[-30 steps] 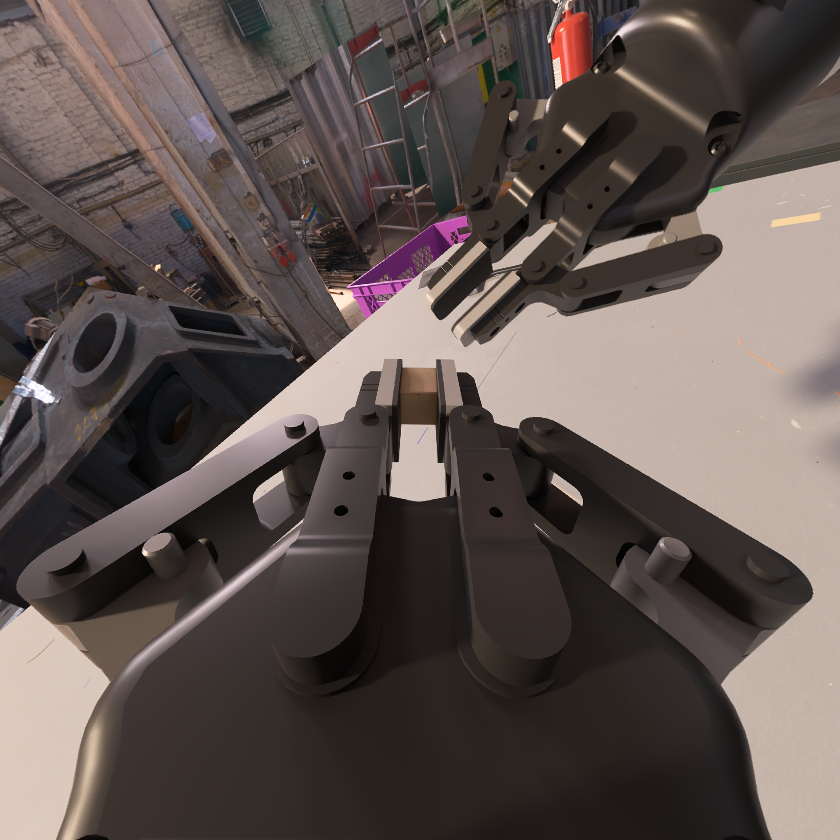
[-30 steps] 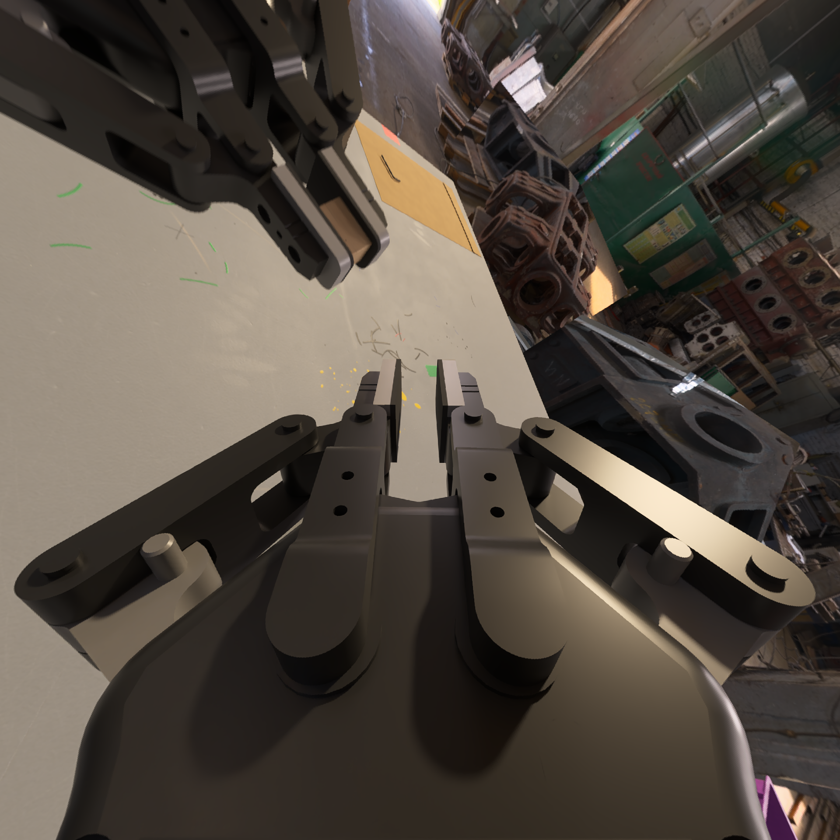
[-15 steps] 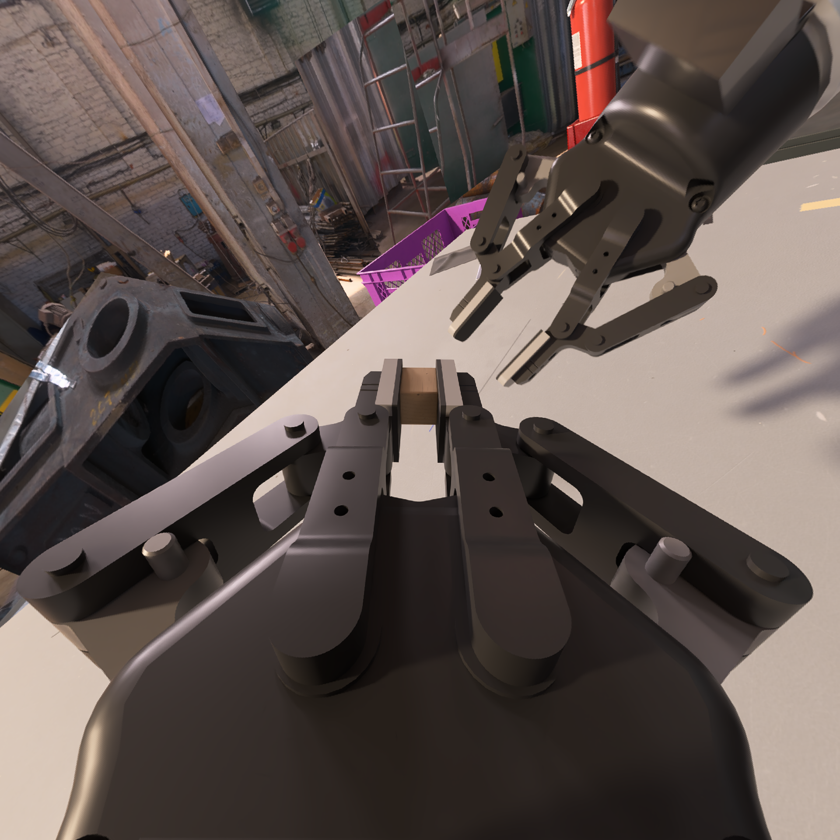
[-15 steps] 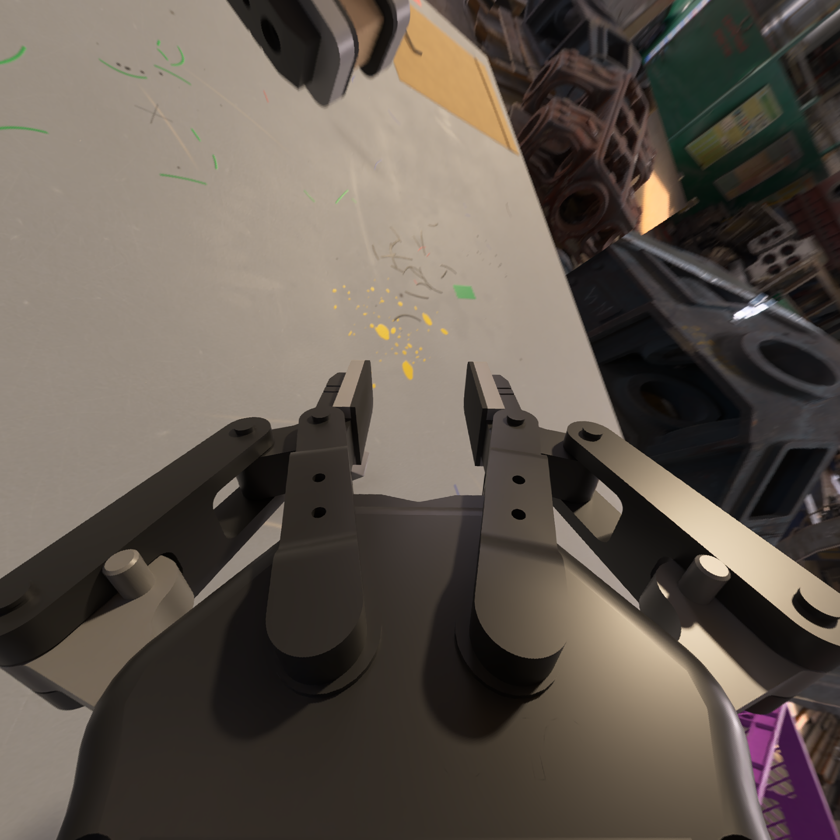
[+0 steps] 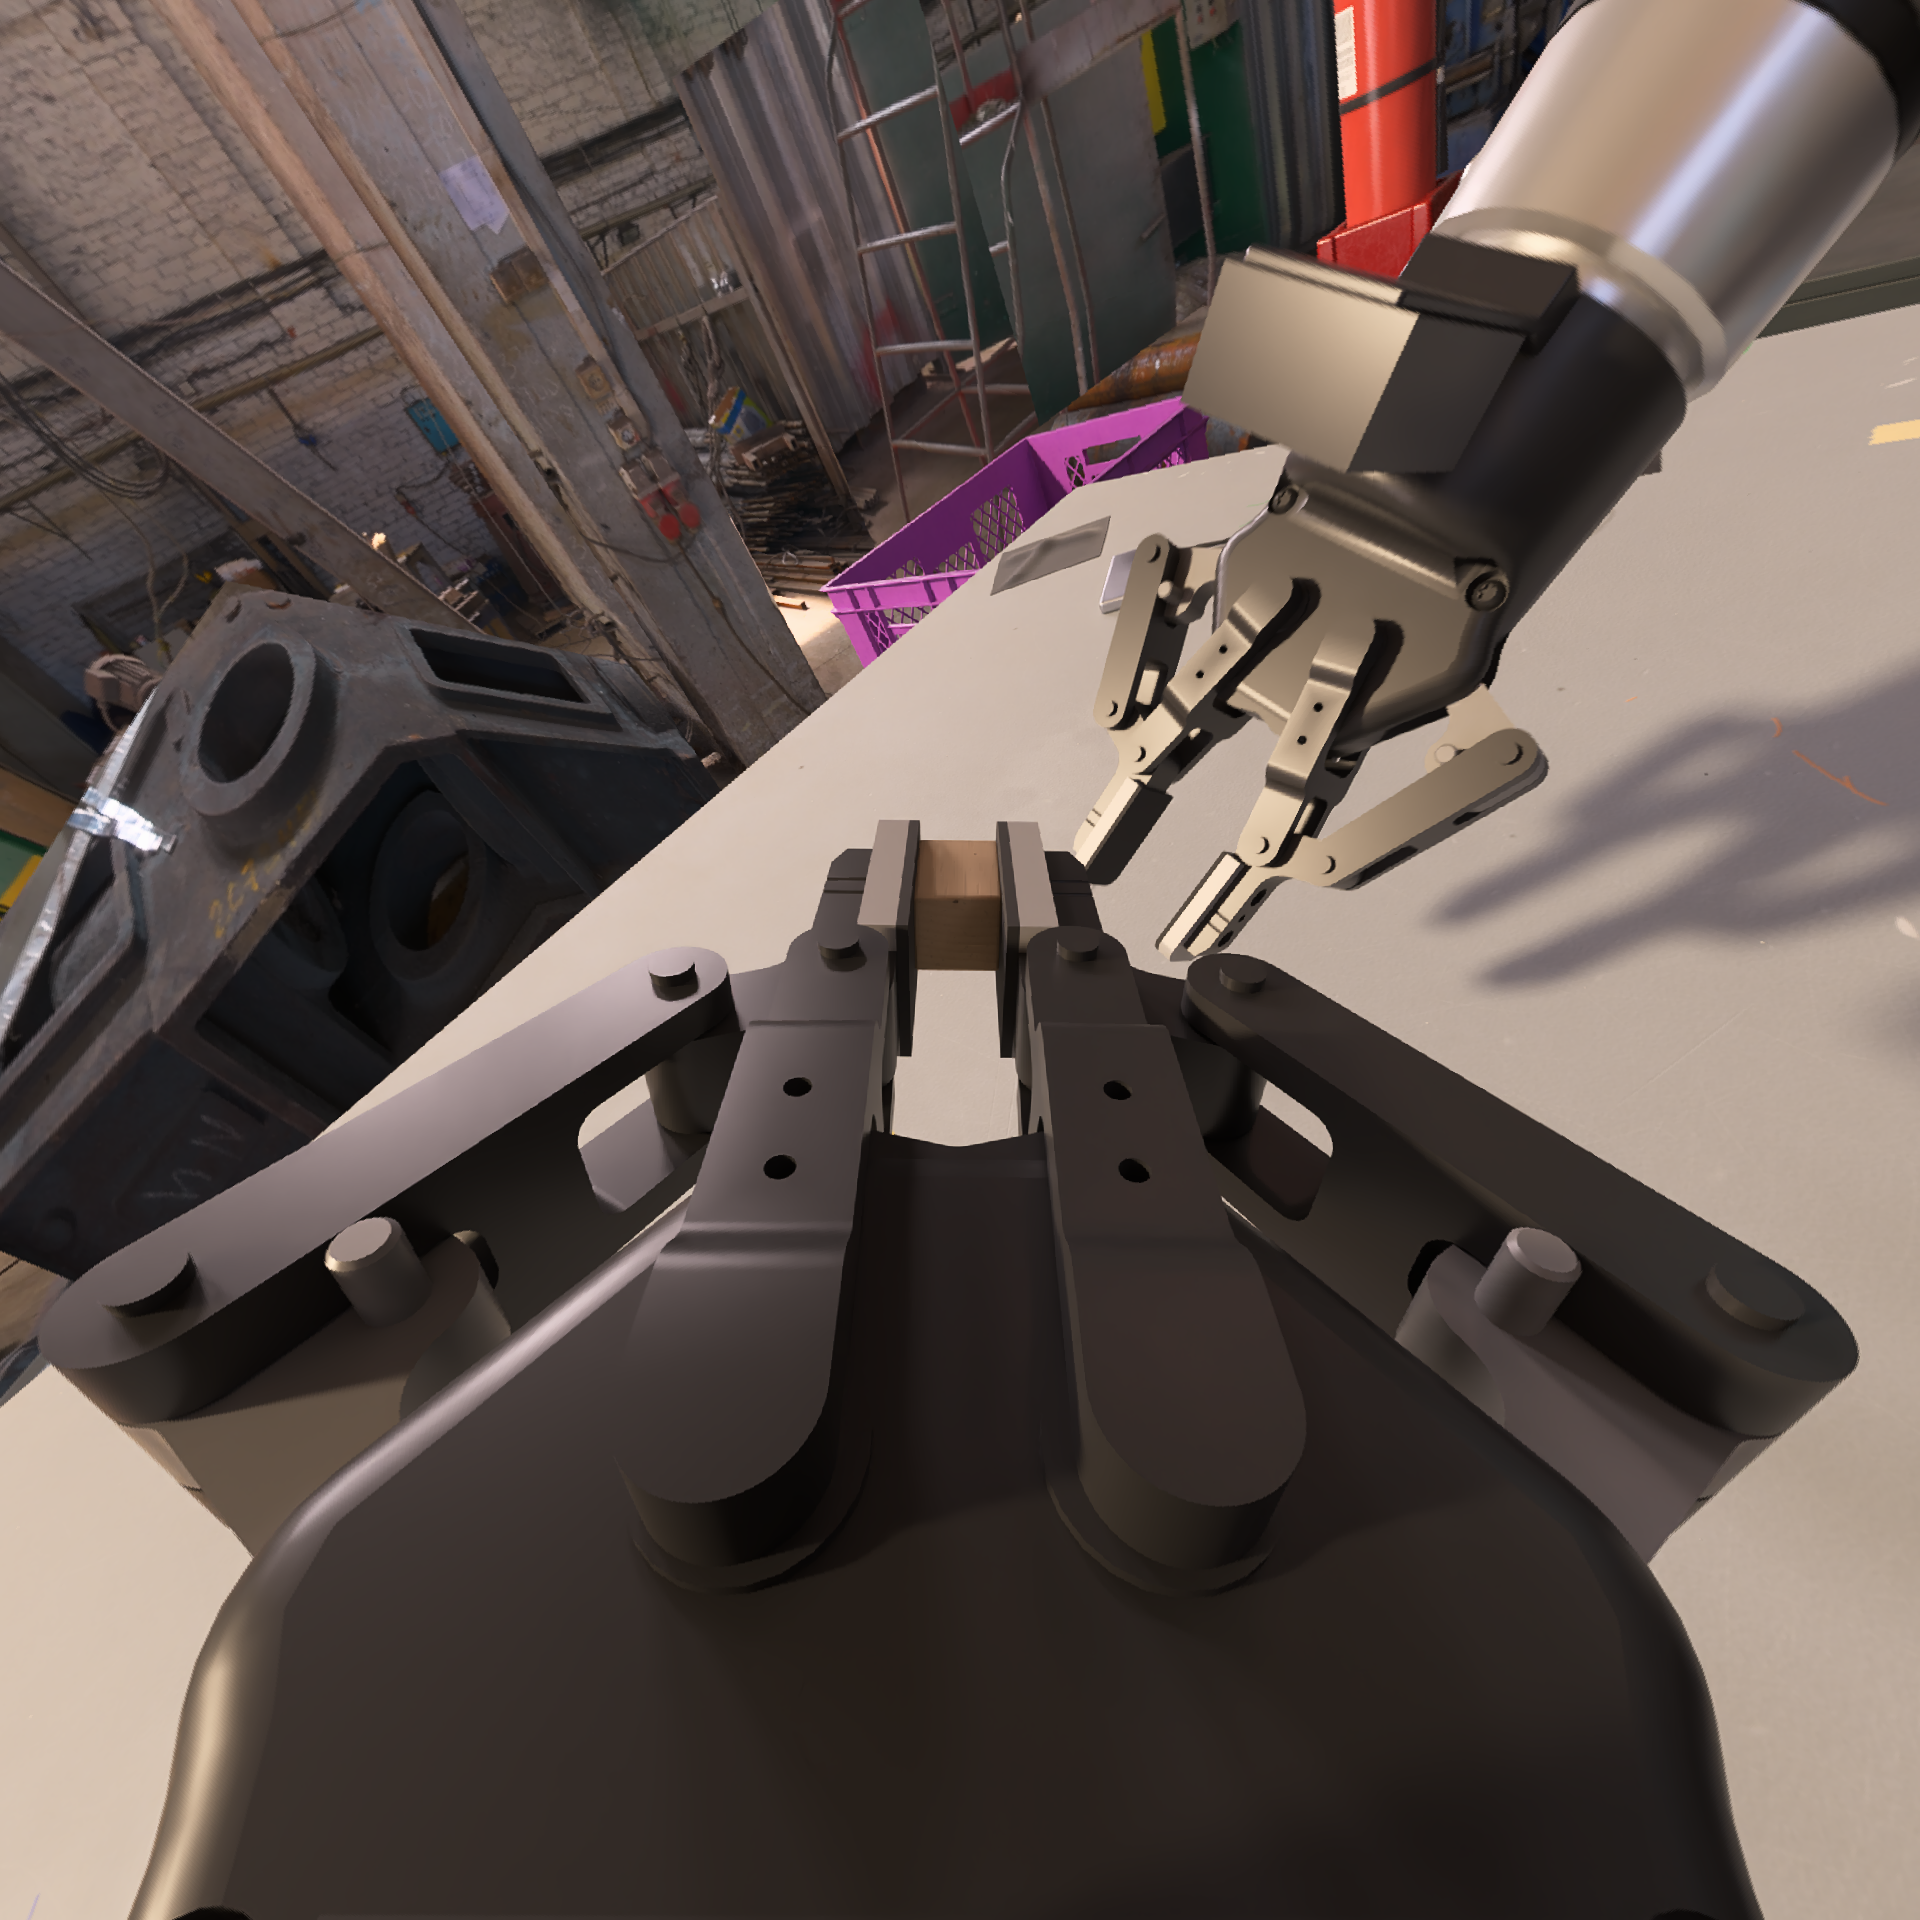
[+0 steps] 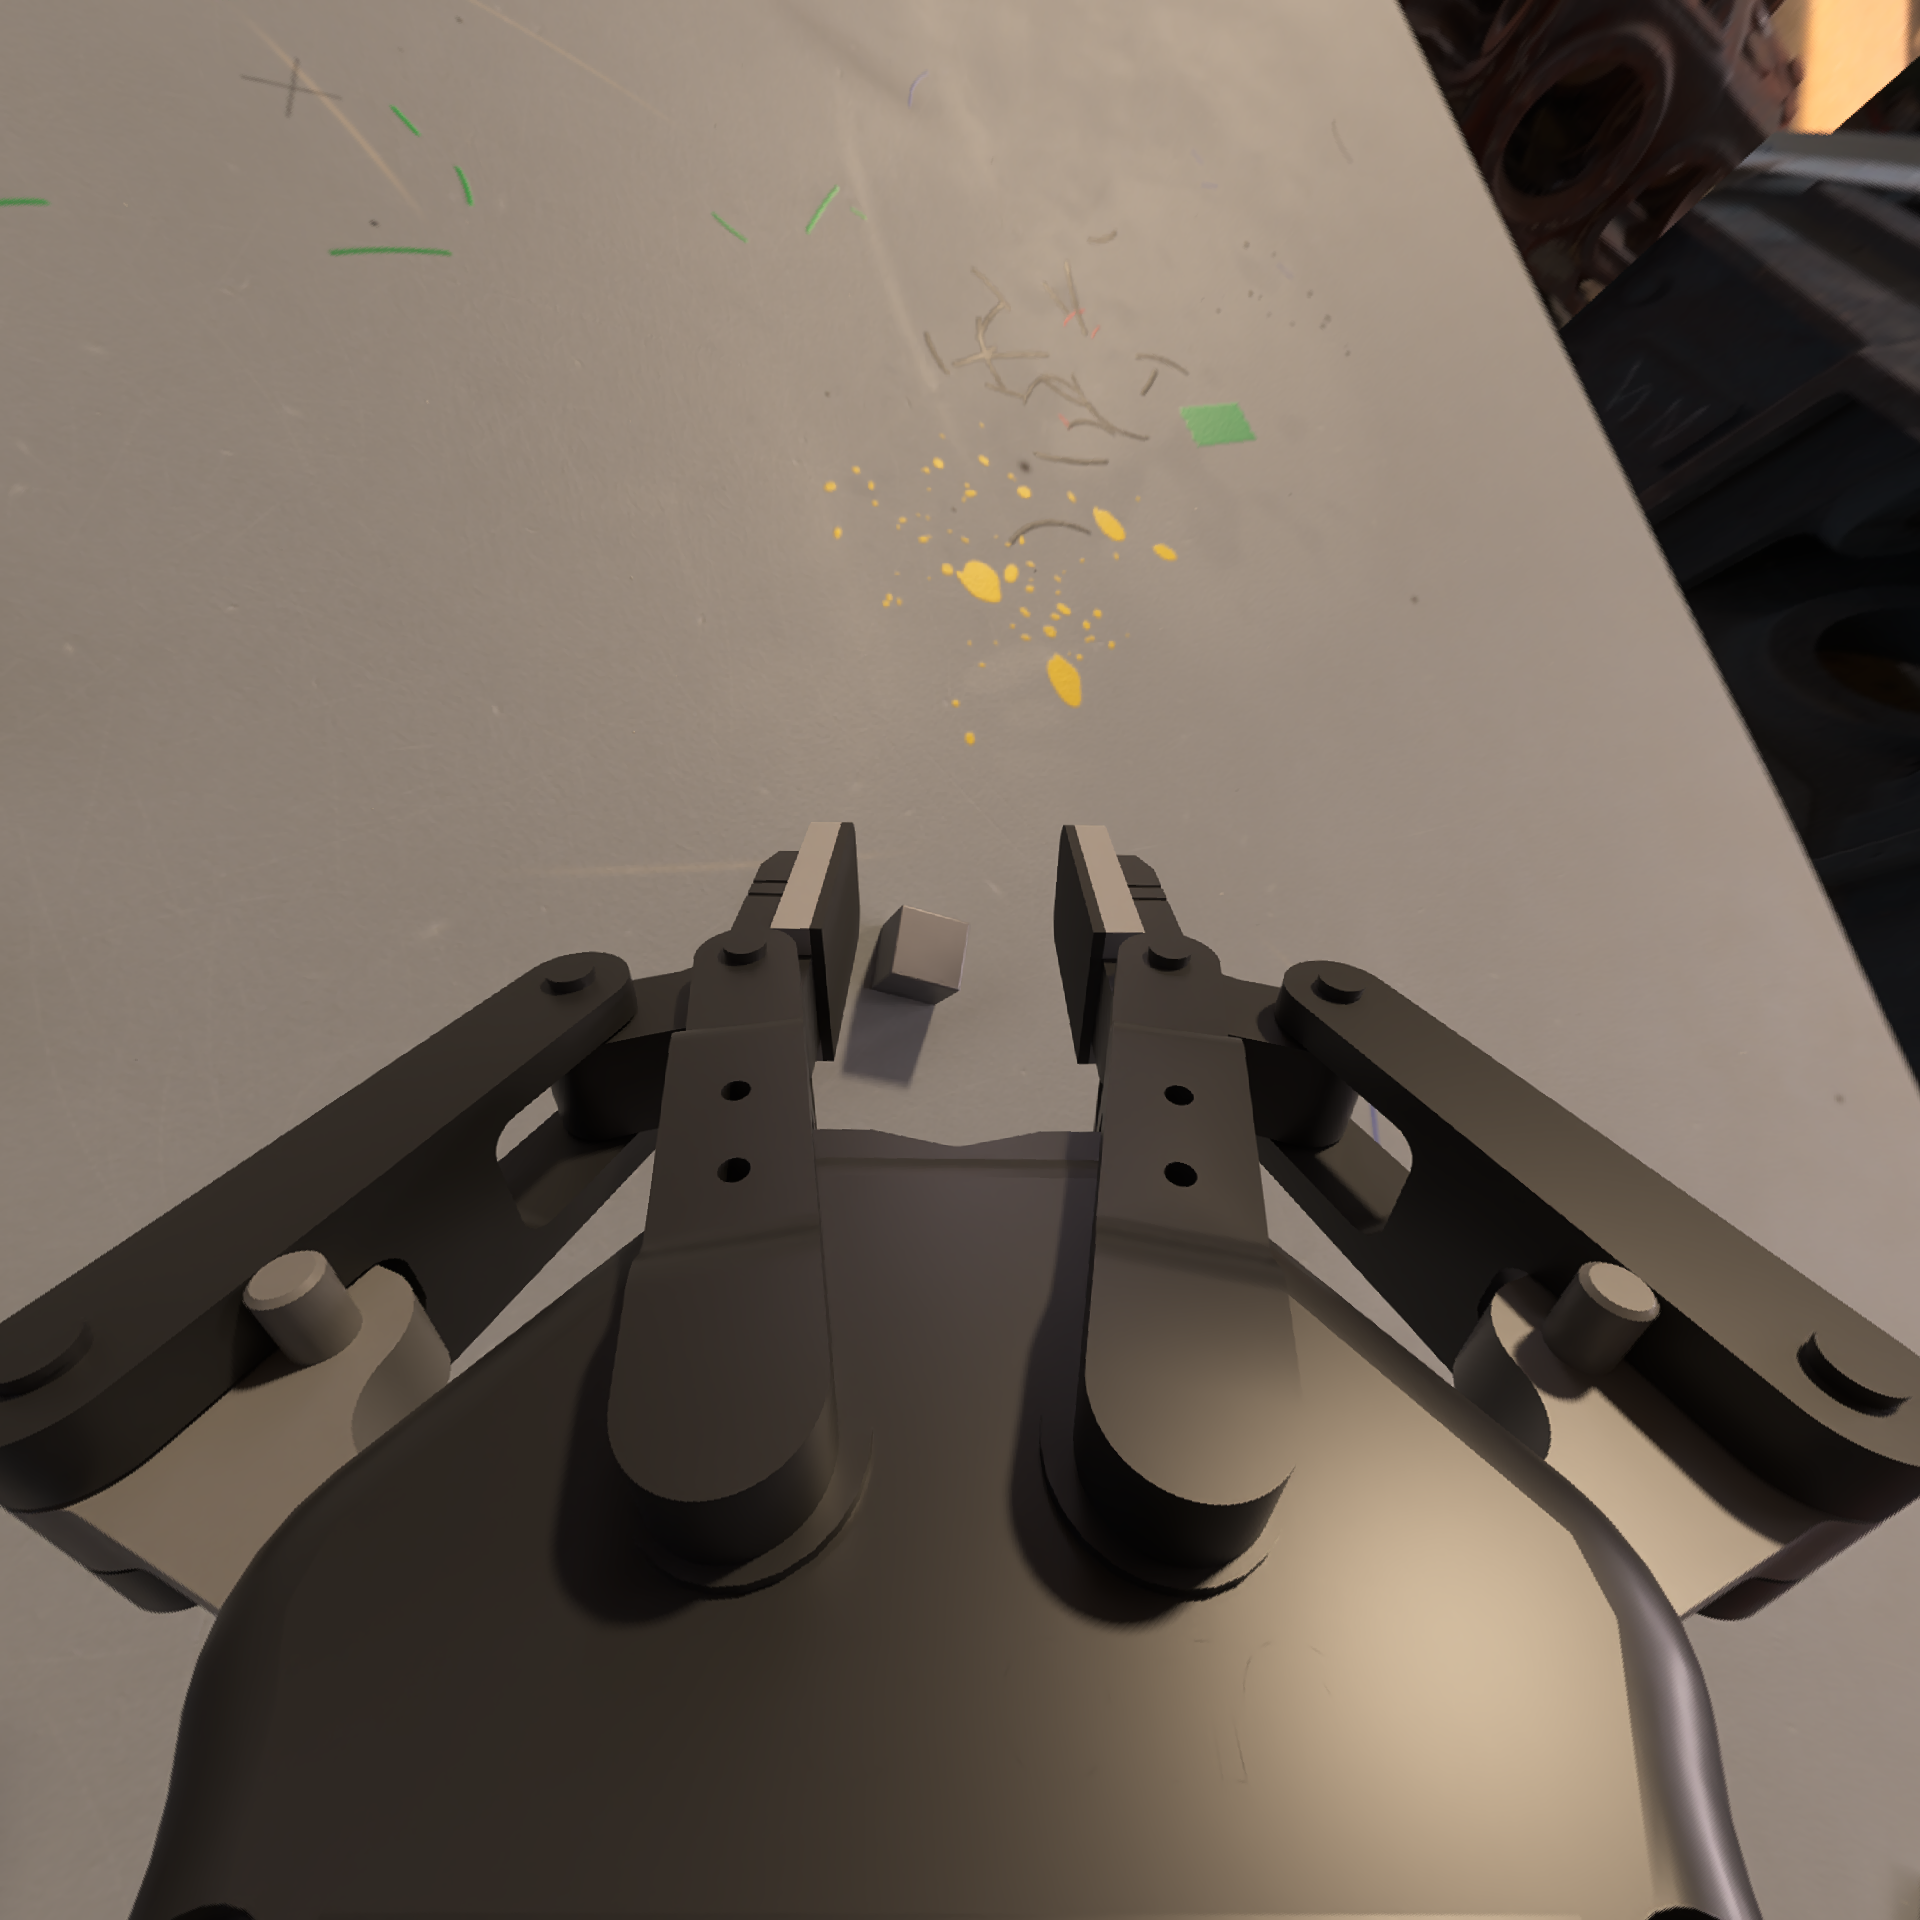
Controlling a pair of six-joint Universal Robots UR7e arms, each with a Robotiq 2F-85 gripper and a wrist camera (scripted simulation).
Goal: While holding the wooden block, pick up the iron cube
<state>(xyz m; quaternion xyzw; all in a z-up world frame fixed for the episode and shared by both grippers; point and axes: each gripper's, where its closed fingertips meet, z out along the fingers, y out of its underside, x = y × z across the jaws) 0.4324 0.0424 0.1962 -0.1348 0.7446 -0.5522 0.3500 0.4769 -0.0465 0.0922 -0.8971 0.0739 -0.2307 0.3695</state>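
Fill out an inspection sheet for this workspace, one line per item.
Surface: grey table, scuffed, with yellow paint flecks, green streaks and a green patch.
Job's things: wooden block clamped; iron cube on the table, nearer one finger.
Clutter: grey flat piece on the far table.
Grippers: left gripper shut on the block; right gripper open, straddling the cube.
Cables: none by the right wrist.
Surroundings: purple crate, dark machine casting, ladder, red cylinder.
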